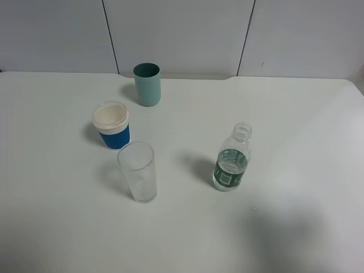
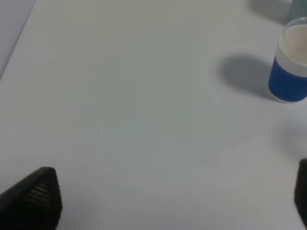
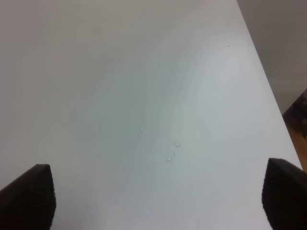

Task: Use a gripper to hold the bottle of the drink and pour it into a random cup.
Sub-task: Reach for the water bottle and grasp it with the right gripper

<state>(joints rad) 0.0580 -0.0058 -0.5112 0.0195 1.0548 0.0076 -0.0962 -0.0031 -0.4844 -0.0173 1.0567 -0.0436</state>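
**Jaws wide, nothing held**

The bottle of the drink (image 1: pixel 232 162) stands upright and uncapped, right of centre on the white table (image 1: pixel 296 108). The clear glass cup (image 1: pixel 137 172) stands well apart to its left, slightly nearer. A blue cup (image 1: pixel 112 125) and a teal cup (image 1: pixel 147 84) sit farther back. The left gripper (image 2: pixel 168 196) and the right gripper (image 3: pixel 157 194) hang over bare table, jaws spread, empty.

White table (image 1: pixel 296 114) — glass (image 1: pixel 137 172), blue cup (image 1: pixel 112 125), teal cup (image 1: pixel 147 84), 1 bottle (image 1: pixel 232 159).
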